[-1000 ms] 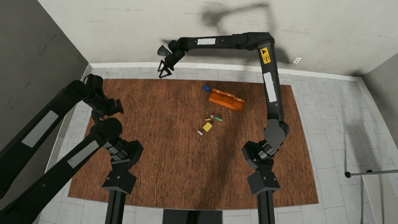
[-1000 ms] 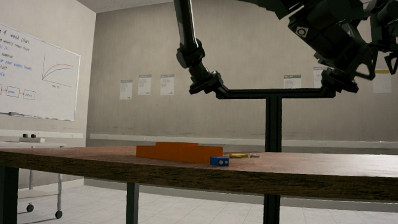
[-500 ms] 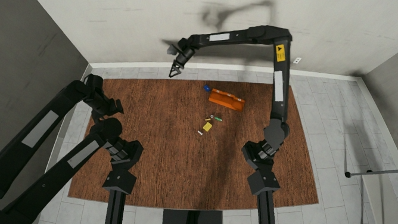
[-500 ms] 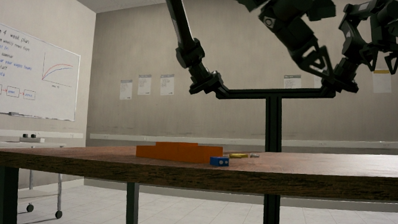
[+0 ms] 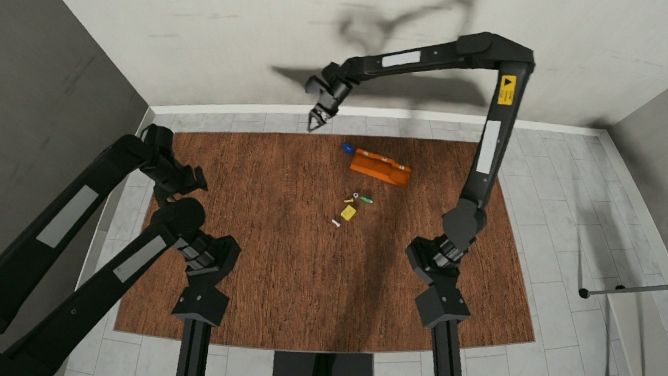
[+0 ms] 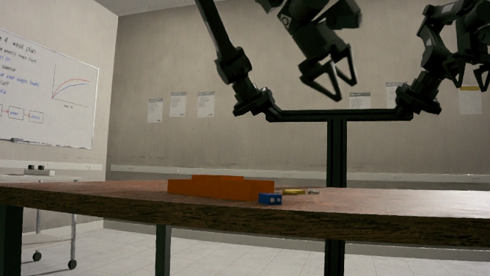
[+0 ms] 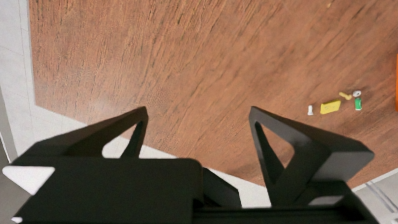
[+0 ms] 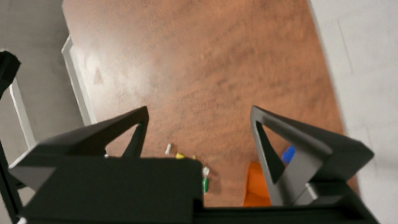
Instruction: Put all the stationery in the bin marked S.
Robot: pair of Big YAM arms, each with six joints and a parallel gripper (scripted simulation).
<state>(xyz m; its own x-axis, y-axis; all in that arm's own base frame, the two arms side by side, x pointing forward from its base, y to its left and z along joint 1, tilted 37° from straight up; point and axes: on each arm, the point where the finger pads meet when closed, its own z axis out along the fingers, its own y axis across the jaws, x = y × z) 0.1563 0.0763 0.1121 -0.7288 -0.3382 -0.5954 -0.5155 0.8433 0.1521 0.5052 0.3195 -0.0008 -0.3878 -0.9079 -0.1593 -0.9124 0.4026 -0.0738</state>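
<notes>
open right gripper (image 5: 319,123) (image 6: 339,88) (image 8: 200,112) high above the table (image 5: 280,240) (image 6: 235,216) (image 7: 200,65) (image 8: 200,75), nothing between its fingers

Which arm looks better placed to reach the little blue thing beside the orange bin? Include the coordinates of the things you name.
Probably the right: its open gripper (image 5: 318,121) (image 6: 339,92) hangs nearer the blue item (image 5: 347,148) (image 6: 270,199) (image 8: 288,154). The left gripper (image 5: 182,192) is off by the table's far side edge.

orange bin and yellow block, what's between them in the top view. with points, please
Between the orange bin (image 5: 380,169) (image 6: 220,189) and yellow block (image 5: 348,213) (image 7: 330,107) lies the green piece (image 5: 366,199) (image 7: 358,104), seen from the top.
</notes>
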